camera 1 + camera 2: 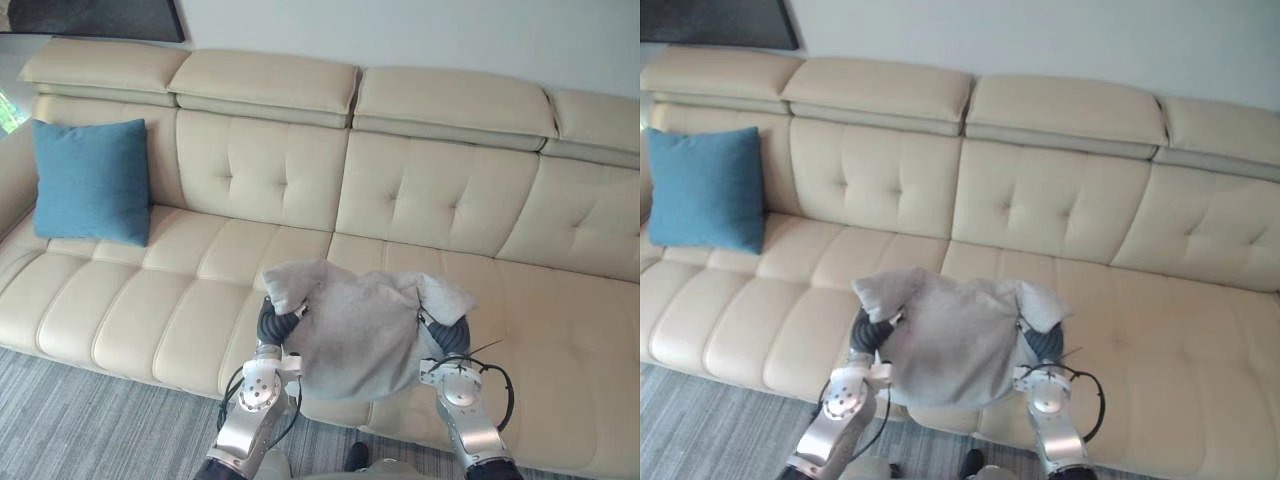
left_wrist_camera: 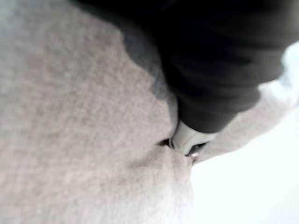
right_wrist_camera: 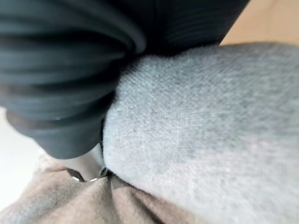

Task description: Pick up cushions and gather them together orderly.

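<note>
Left hand (image 1: 271,322) and right hand (image 1: 447,336) flank the grey cushion (image 1: 360,330) at its side edges (grip buried, cannot tell) over the front edge of the sofa (image 1: 150,325); blue cushion (image 1: 92,180) leans far left, well apart.

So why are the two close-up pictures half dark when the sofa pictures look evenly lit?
Left wrist view: the dark cover of the left robot hand crowds the lens and shades the grey cushion beside it; the background glares white. Right wrist view: the right robot hand looms dark too. Eye views: soft even light on the sofa, faint shadow under the blue cushion.
</note>
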